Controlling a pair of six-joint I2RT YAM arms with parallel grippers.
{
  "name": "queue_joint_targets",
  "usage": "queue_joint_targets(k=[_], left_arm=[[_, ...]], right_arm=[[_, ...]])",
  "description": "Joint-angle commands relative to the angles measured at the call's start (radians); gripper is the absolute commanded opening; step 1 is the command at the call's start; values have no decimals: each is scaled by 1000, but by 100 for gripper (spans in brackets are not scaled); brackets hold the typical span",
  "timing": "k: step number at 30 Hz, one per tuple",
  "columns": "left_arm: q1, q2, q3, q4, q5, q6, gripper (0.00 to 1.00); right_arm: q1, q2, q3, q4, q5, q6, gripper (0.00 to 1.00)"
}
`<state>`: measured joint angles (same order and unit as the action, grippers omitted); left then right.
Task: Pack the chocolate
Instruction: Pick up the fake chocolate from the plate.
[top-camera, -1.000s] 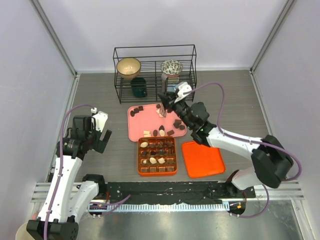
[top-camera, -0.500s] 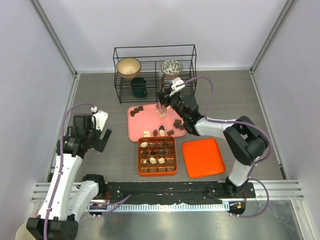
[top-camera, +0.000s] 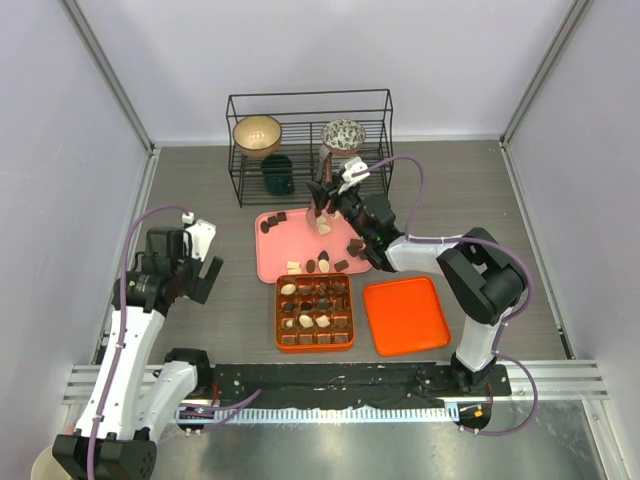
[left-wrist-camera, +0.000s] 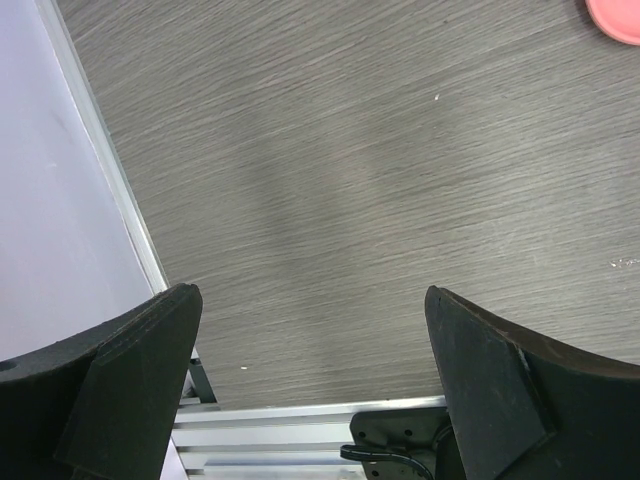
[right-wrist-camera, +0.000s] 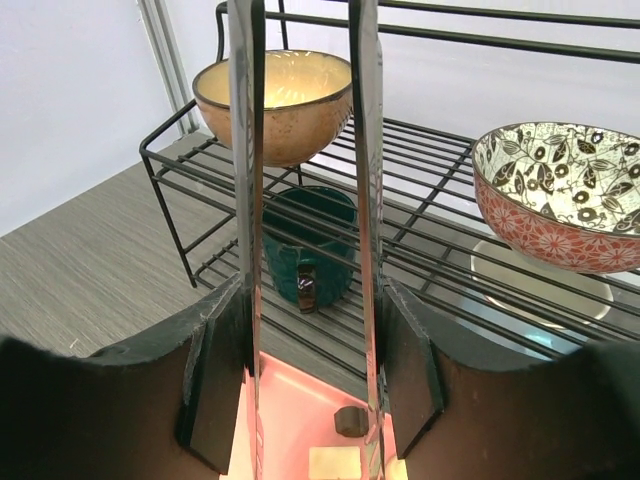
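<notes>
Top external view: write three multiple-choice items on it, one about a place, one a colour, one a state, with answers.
1. Where does the teal mug stand? A in a drawer; B inside the wire rack; C on a stool.
2. What colour is the tray under the loose chocolate? A pink; B green; C blue.
3. How is the left gripper? A shut on chocolate; B shut on the teal mug; C open, empty.
Answers: B, wire bars surround it; A, pink shows between the pieces; C, its fingers stand wide apart over bare table.
</notes>
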<state>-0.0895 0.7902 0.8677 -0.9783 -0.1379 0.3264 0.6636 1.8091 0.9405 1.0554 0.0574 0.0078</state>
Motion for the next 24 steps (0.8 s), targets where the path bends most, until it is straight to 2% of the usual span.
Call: queue_joint_targets(k=[1,15,24], left_arm=[[-1,0,42,17,-9,14,100],[0,3,44,16,-19,19,100],[0,-2,44,10,-22,25,100]], right_arm=[[1,-2,-12,98,27,-2,56],[1,19,-77,104,28,26,54],[1,71,-56,123,32,32,54]])
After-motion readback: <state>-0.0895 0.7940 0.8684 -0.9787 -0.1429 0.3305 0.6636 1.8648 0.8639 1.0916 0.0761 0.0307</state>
